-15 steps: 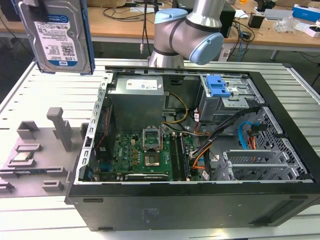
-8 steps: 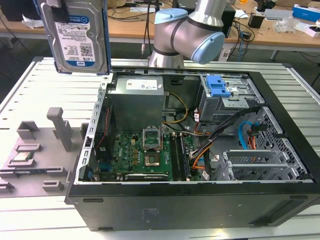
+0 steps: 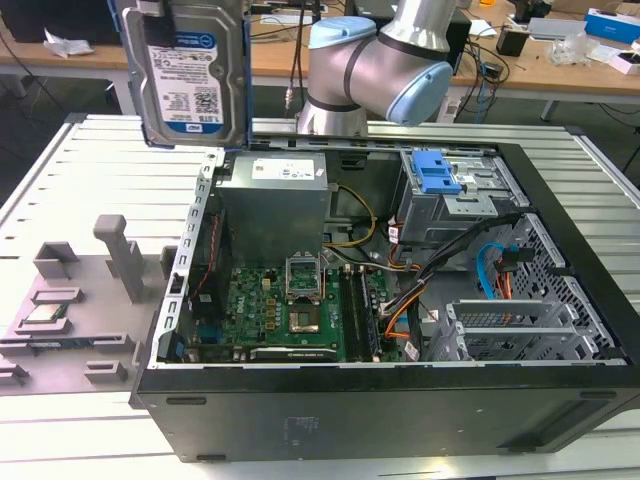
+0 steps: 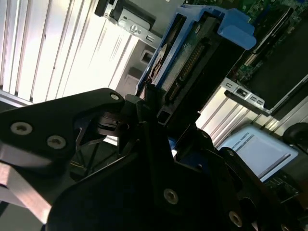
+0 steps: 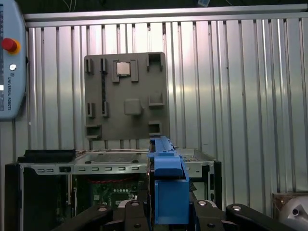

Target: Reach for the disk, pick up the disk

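Progress: we judge both the reach and the pick-up done. The disk [image 3: 190,70] hangs in the upper left of the exterior view, clear of the open computer case [image 3: 380,410].
Tool: the gripper [image 5: 168,214] pinches the disk, with fingers [image 5: 211,216] snug on either side of its blue rail.
Left: nothing of the lift, as far as we see.
Exterior view adds: the disk's label face and its height over the motherboard [image 3: 290,310].
First wrist view adds: the grip edge-on, and the processor chip [image 5: 124,69] on the grey fixture plate [image 5: 126,125].
Second wrist view adds: the disk's connector end [image 4: 185,67].

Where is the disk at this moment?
The disk is in the air at the exterior view's upper left, above that side of the open computer case, with the gripper shut on it.
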{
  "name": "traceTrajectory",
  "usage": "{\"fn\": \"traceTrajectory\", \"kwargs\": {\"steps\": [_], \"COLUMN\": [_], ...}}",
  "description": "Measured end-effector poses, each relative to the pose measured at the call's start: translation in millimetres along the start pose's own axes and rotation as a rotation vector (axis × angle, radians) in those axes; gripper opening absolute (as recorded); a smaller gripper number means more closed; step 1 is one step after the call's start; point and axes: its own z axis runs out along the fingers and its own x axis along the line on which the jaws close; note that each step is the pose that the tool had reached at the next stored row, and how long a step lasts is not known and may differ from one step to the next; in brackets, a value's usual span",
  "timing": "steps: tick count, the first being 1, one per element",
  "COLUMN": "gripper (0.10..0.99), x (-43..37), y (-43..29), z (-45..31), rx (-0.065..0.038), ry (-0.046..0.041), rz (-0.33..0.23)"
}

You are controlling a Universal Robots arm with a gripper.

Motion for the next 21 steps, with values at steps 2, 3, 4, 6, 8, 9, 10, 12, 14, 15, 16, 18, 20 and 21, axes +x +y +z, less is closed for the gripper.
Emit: {"fn": "traceTrajectory", "kwargs": {"steps": [2,3,4,6,8,9,10,12,14,15,16,18,20,21], "gripper": [0.365,0.365,0.365,0.365,0.365,0.365,0.365,0.365,0.365,0.365,0.365,0.365,0.365,0.365], "x": [-0.2,-0.5,-0.7,-0.9,-1.2,-1.4,-1.7,-2.0,-2.5,-2.6,-2.8,-3.0,-3.6,-3.9], "y": [-8.0,-14.5,-18.9,-27.1,-34.1,-40.5,-47.8,-56.7,-69.3,-73.2,-77.4,-85.2,-100.6,-107.1], "z": [-0.3,-0.7,-0.9,-1.3,-1.5,-1.9,-2.2,-2.6,-3.2,-3.4,-3.6,-3.9,-4.6,-4.9], "rx": [0.0,0.0,0.0,0.0,0.0,0.0,-0.001,-0.001,-0.001,-0.001,-0.001,-0.001,-0.001,-0.001], "ry": [0.0,0.0,0.0,0.0001,0.0,0.0,0.0,0.0,0.0001,0.0001,0.0001,0.0,0.0001,0.0], "rz": [0.0,0.0,0.0,0.0,0.0,0.0,0.0,0.0,0.0,0.0,0.0,0.0,0.0,0.0]}}
